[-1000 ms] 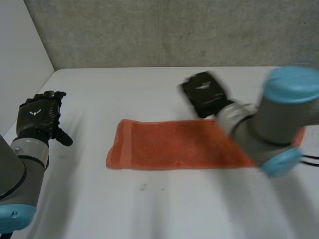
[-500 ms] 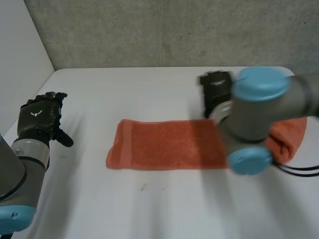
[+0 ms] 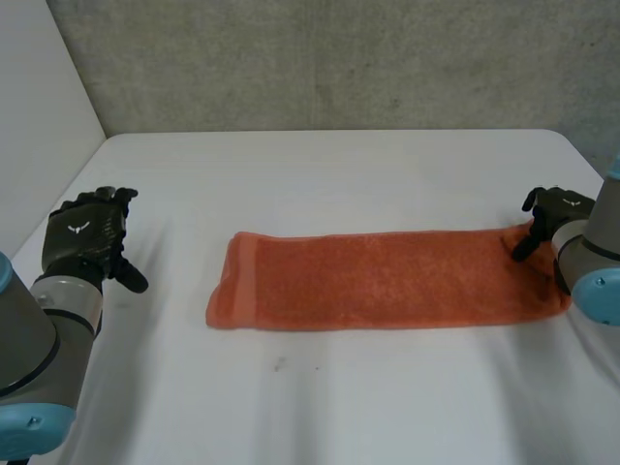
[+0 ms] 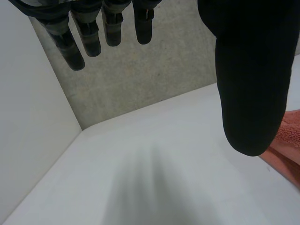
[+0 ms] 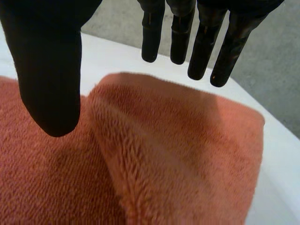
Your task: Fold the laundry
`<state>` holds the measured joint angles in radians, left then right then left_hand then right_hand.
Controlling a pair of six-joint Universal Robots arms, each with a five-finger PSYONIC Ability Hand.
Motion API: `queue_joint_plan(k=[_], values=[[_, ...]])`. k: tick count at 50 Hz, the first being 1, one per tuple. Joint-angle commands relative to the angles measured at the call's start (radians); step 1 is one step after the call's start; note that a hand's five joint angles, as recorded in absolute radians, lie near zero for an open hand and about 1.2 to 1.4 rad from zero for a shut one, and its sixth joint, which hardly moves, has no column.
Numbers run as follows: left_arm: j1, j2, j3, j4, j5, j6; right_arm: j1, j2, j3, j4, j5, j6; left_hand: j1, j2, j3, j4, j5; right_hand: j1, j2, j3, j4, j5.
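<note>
An orange towel (image 3: 378,281) lies on the white table (image 3: 320,174) as a long flat strip, running left to right. My right hand (image 3: 554,215) is at its right end, just above the cloth. In the right wrist view this hand (image 5: 47,70) is open, with straight fingers (image 5: 206,42) and the thumb apart, holding nothing. Under its palm the towel (image 5: 178,154) shows a raised fold and a rounded corner. My left hand (image 3: 85,232) hovers well left of the towel, open, fingers (image 4: 93,33) straight over bare table. A corner of the towel (image 4: 290,140) shows beside its thumb.
A grey concrete wall (image 3: 339,58) runs behind the table and a white wall (image 3: 39,116) stands at its left. The table's right edge passes close to the towel's right end. Bare tabletop stretches in front of and behind the towel.
My right arm has swung from over the towel's middle back to its right end. The towel's right end, bunched up half a second ago, still lies bunched. My left hand has barely shifted.
</note>
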<state>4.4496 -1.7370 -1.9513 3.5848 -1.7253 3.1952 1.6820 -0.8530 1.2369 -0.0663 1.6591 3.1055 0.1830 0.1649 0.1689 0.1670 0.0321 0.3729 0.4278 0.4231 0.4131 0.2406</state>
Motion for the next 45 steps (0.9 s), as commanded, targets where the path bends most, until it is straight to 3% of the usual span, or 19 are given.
queue_joint_plan(k=[1, 3, 4, 5, 6, 8, 20, 27, 33, 38, 45], values=[[-0.001, -0.007, 0.002, 0.002, 0.001, 0.0, -0.013, 0.048, -0.01, 0.0, -0.025, 0.016, -0.008, 0.01, 0.006, 0.008, -0.032, 0.241, 0.186, 0.19, 0.2, 0.198], [-0.001, -0.007, 0.002, 0.0, 0.001, 0.0, -0.015, 0.063, -0.014, -0.004, -0.048, 0.015, -0.008, 0.01, 0.006, 0.008, -0.032, 0.457, 0.402, 0.406, 0.416, 0.414], [-0.001, -0.009, 0.002, 0.0, 0.001, 0.0, -0.015, 0.063, -0.014, -0.004, -0.048, 0.015, -0.008, 0.01, 0.006, 0.008, -0.032, 0.458, 0.403, 0.408, 0.418, 0.416], [-0.001, -0.009, 0.0, 0.0, 0.001, 0.0, -0.019, 0.071, -0.014, -0.006, -0.054, 0.015, -0.008, 0.01, 0.006, 0.008, -0.032, 0.658, 0.603, 0.608, 0.618, 0.616], [-0.001, -0.009, 0.0, 0.0, 0.001, 0.0, -0.019, 0.071, -0.014, -0.006, -0.055, 0.015, -0.008, 0.01, 0.006, 0.008, -0.032, 0.66, 0.605, 0.61, 0.62, 0.618], [-0.001, -0.009, 0.002, 0.0, 0.001, 0.0, -0.031, 0.075, -0.014, -0.01, -0.056, 0.013, -0.008, 0.01, 0.006, 0.008, -0.032, 1.022, 0.967, 0.972, 0.982, 0.98], [-0.001, -0.009, 0.002, 0.0, 0.0, 0.0, 0.007, -0.012, -0.056, -0.056, -0.061, 0.008, -0.008, 0.01, 0.006, 0.008, -0.032, 1.023, 0.968, 0.973, 0.983, 0.981], [0.0, -0.009, 0.002, 0.0, 0.0, 0.0, 0.306, -0.072, -0.117, -0.07, -0.13, 0.041, -0.008, 0.01, 0.006, 0.008, -0.032, 1.023, 0.968, 0.973, 0.983, 0.981], [0.008, -0.007, 0.002, 0.0, 0.0, 0.0, 0.438, -0.057, -0.123, -0.107, -0.19, 0.091, -0.008, 0.01, 0.006, 0.008, -0.032, 1.023, 0.968, 0.973, 0.983, 0.981], [0.008, -0.007, 0.002, 0.0, 0.0, 0.0, 0.591, 0.047, -0.131, -0.187, -0.294, 0.094, -0.008, 0.01, 0.006, 0.008, -0.032, 1.023, 0.968, 0.973, 0.983, 0.981], [0.005, -0.007, 0.002, 0.0, 0.0, 0.0, 0.668, 0.173, -0.171, -0.181, -0.372, 0.088, -0.008, 0.01, 0.006, 0.008, -0.032, 1.023, 0.968, 0.973, 0.983, 0.981]])
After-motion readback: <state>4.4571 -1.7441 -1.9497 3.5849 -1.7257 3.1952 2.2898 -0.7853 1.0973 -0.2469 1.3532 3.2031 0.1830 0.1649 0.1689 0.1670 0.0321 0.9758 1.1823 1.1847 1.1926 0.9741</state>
